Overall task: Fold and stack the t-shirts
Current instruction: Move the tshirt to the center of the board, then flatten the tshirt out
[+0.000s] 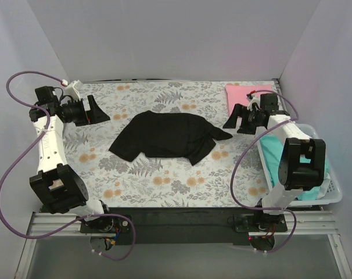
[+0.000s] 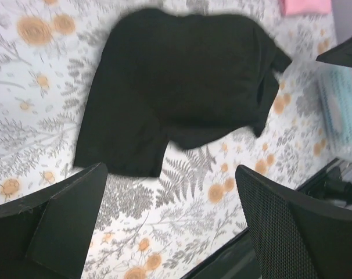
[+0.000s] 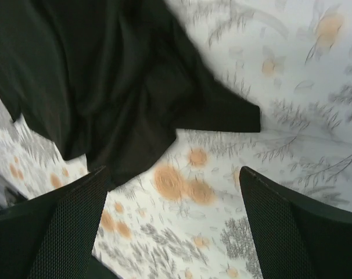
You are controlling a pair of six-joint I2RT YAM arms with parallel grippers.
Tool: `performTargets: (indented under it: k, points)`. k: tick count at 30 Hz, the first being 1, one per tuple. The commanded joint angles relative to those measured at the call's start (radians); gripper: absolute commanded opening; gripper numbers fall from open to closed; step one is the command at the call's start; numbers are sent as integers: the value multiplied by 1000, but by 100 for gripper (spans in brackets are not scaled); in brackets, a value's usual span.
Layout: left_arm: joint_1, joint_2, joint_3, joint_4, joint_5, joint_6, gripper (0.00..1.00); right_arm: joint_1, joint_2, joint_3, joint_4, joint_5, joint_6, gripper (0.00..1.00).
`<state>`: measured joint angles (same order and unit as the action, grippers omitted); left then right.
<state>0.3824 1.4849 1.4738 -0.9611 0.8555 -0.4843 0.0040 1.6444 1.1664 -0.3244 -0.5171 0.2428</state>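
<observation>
A black t-shirt point(image 1: 164, 136) lies loosely spread in the middle of the floral table cloth; it also shows in the left wrist view point(image 2: 182, 81) and the right wrist view point(image 3: 106, 75). A folded pink t-shirt point(image 1: 245, 96) lies at the far right corner, also in the left wrist view point(image 2: 304, 6). A teal t-shirt point(image 1: 273, 154) sits in the white basket. My left gripper point(image 1: 97, 110) hangs open and empty left of the black shirt. My right gripper point(image 1: 237, 121) hangs open and empty just right of its sleeve.
The white lattice basket point(image 1: 333, 186) stands at the right table edge, beside the right arm. The floral cloth point(image 1: 164, 186) covers the table between grey walls. A black strip runs along the near edge.
</observation>
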Motion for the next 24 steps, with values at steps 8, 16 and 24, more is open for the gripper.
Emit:
performTargets:
  k: [8,16,24]
  points:
    - [-293,-138,-358,23,-275,291,87,114,-136,-28,-215,-54,-467,97]
    - [-439,-34,-388,215,-480,201,74,356,-92,-45,-231,130,-547,70]
    - [-439,144,-284,269,-615,162,65,572,-67,-100,-173,275,-550,58]
